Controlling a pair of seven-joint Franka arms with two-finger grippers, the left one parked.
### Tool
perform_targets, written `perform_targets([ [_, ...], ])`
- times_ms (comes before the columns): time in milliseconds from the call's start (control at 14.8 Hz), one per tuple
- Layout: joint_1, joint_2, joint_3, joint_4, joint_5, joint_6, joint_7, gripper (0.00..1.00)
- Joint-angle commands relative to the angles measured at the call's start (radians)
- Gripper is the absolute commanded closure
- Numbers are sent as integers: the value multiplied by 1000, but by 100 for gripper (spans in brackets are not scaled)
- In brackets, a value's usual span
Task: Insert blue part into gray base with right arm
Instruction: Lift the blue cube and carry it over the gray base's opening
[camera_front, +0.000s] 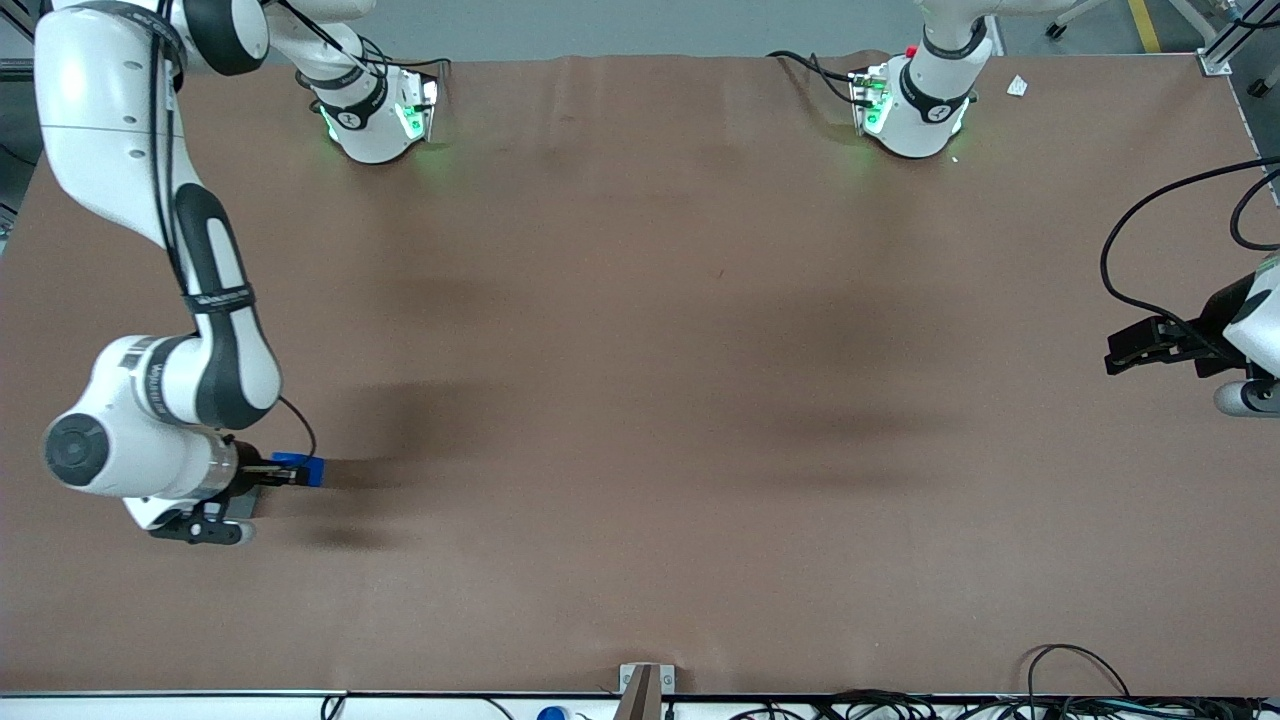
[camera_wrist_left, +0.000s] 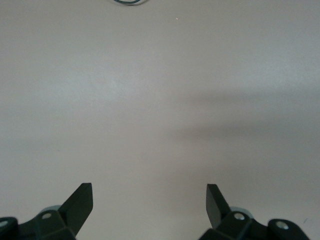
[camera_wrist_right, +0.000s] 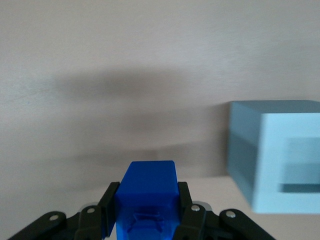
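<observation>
The right arm's gripper (camera_front: 290, 470) hangs low over the brown table at the working arm's end, shut on the blue part (camera_front: 305, 470). In the right wrist view the black fingers (camera_wrist_right: 109, 200) press on both sides of the blue part (camera_wrist_right: 146, 182), which sticks out past the gripper (camera_wrist_right: 146, 200). The gray base (camera_wrist_right: 272, 155) stands on the table close beside and a little ahead of the blue part, apart from it, with its square recess (camera_wrist_right: 302, 165) in a lighter face. In the front view the arm covers most of the gray base.
Both arm pedestals (camera_front: 375, 115) (camera_front: 915, 105) stand at the table edge farthest from the front camera. The parked arm's black gripper (camera_front: 1160, 345) and its cables (camera_front: 1130, 240) are at the parked arm's end. A small bracket (camera_front: 645, 685) sits at the nearest edge.
</observation>
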Motion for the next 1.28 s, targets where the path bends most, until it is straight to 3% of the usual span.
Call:
perform_targets([
  [0, -42, -2, 10, 33, -16, -53, -19, 100],
  [405, -93, -17, 9, 100, -40, -180, -27, 100],
  [1215, -147, -8, 10, 160, -74, -142, -84, 100],
])
